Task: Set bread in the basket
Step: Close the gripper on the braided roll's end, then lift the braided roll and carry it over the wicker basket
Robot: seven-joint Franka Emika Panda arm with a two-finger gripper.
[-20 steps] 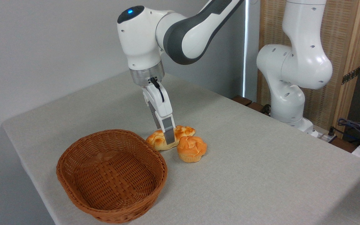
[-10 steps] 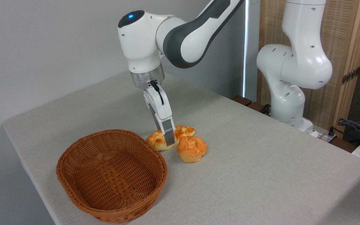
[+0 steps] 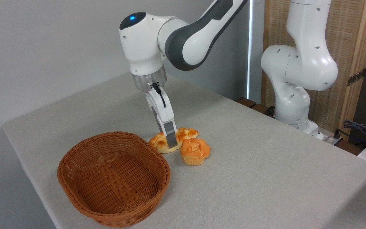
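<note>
The bread [image 3: 159, 142], a long braided golden-brown loaf, lies on the table just right of the basket's far end. My gripper [image 3: 171, 143] has come down over the loaf's middle. One grey finger [image 3: 170, 135] shows in front of the crust, while the other is hidden behind it, so the gap between them cannot be judged. The loaf rests on the table. The basket [image 3: 75, 187], oval brown wicker, stands empty at the front left, close to the loaf.
A small round orange bun [image 3: 195, 151] sits against the loaf's right end, close to my finger. The arm's white base [image 3: 292, 105] rises at the back right. Cables [image 3: 362, 130] lie at the far right edge. The table edge [image 3: 30, 165] runs beside the basket on the left.
The arm's wrist has sunk a little, bringing the finger slightly lower over the loaf. Loaf, bun and basket have not moved.
</note>
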